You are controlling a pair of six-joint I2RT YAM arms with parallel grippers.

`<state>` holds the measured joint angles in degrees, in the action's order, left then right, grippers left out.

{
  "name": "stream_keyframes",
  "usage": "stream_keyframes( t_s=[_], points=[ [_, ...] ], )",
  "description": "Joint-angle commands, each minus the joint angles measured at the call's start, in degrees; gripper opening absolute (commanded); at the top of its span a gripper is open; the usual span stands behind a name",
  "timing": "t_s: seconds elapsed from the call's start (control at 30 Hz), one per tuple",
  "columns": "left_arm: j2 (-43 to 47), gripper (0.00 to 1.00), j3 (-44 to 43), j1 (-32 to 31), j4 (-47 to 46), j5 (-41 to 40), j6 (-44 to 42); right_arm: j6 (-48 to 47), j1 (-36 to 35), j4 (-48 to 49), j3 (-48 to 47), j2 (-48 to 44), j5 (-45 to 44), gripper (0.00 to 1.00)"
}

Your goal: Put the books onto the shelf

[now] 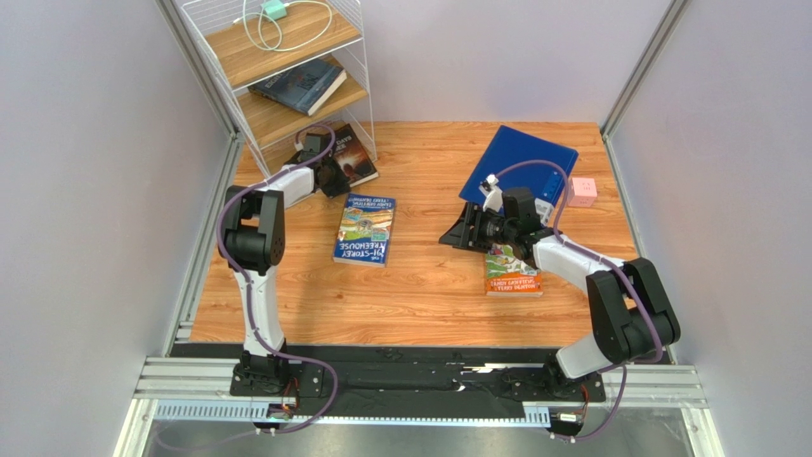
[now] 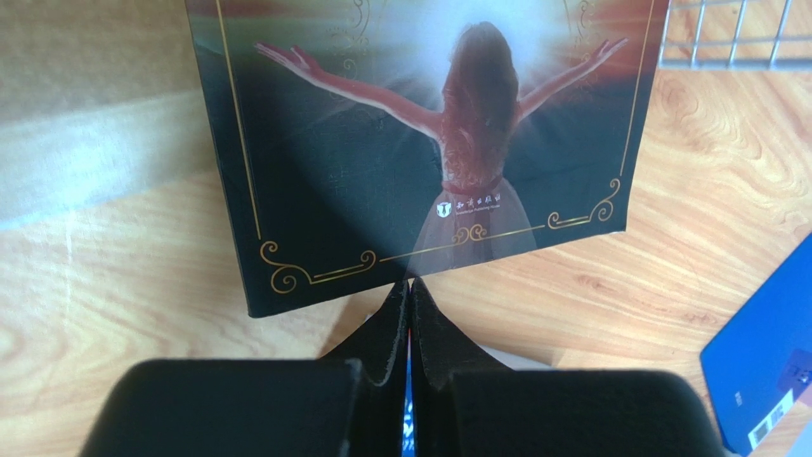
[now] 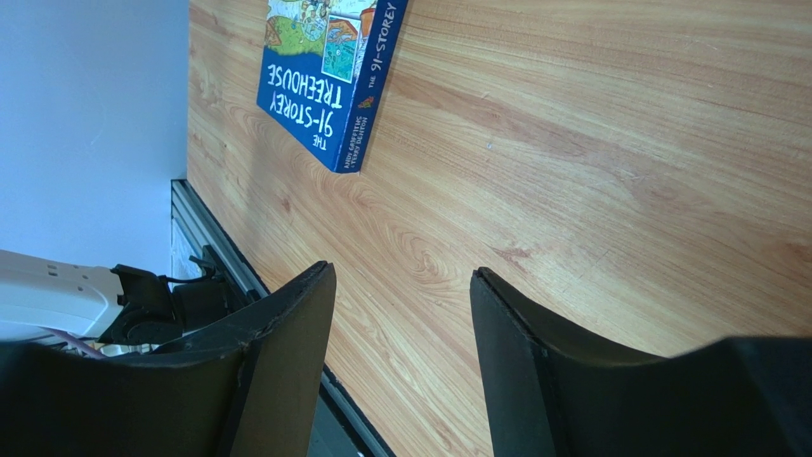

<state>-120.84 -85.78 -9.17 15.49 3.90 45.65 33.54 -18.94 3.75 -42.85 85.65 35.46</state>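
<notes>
Wood-grain table point(image 1: 429, 305) fills the floor of a white-walled cell, with the shelf point(image 1: 238, 57) in the far left corner.

The left gripper point(image 2: 410, 286) is clenched, finger pressed to finger with nothing between them. Its tips meet the near edge of a dark book point(image 2: 429, 143), whose cover shows a woman with her arms spread. From above, that book point(image 1: 353, 157) lies straight ahead of the left gripper point(image 1: 324, 176), at the foot of the shelf. Whether it rests on the lowest board or on the table cannot be told. Wire grid shows beyond the fingertips to the right.

A second dark book point(image 1: 300, 86) lies flat on the middle board, further ahead and above the hand.

The right gripper point(image 3: 402, 276) is released, its jaws wide apart over bare wood, grasping nothing. The blue book point(image 3: 329, 76) lies flat well ahead of its fingers, slightly left. In the top view the blue book point(image 1: 365, 228) sits between the two grippers. The orange book point(image 1: 512, 276) lies behind the right gripper point(image 1: 456, 233), under its wrist. A folder point(image 1: 519, 167) lies off to that gripper's side, toward the far edge.
</notes>
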Motion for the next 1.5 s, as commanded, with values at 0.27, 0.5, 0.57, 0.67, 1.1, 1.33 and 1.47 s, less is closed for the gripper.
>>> stream_keyframes(
  t_s=[0.27, 0.5, 0.57, 0.67, 1.1, 1.33, 1.47],
  points=[
    [-2.6, 0.01, -5.5, 1.3, -6.4, 6.1, -2.9, -0.8, 0.0, 2.8, 0.6, 0.4, 0.6, 0.59],
    [-4.1, 0.01, -8.2, 1.3, -5.6, 6.7, -4.1, -0.9, 0.0, 2.6, 0.5, 0.0, 0.7, 0.59],
    [-4.5, 0.01, -9.0, 1.3, -5.1, 6.7, -4.3, -1.1, 0.0, 2.4, 0.5, -0.2, 0.7, 0.59],
    [-5.2, 0.02, -10.1, 1.3, -5.2, 6.7, -4.2, -1.0, 0.0, 2.1, 0.4, -0.3, 0.7, 0.59],
    [-6.9, 0.03, -11.0, 1.1, -7.0, 6.6, -2.9, -2.3, 0.0, 0.4, 0.0, -1.3, 0.5, 0.59],
    [-5.3, 0.06, -10.5, 0.9, -9.2, 5.2, -4.5, -2.4, 0.0, 0.5, 0.3, -1.0, 0.5, 0.59],
    [-6.0, 0.06, -13.4, 0.8, -7.1, 4.4, -6.3, -2.6, 0.0, 0.3, 0.4, -1.7, 0.6, 0.59]
  ],
)
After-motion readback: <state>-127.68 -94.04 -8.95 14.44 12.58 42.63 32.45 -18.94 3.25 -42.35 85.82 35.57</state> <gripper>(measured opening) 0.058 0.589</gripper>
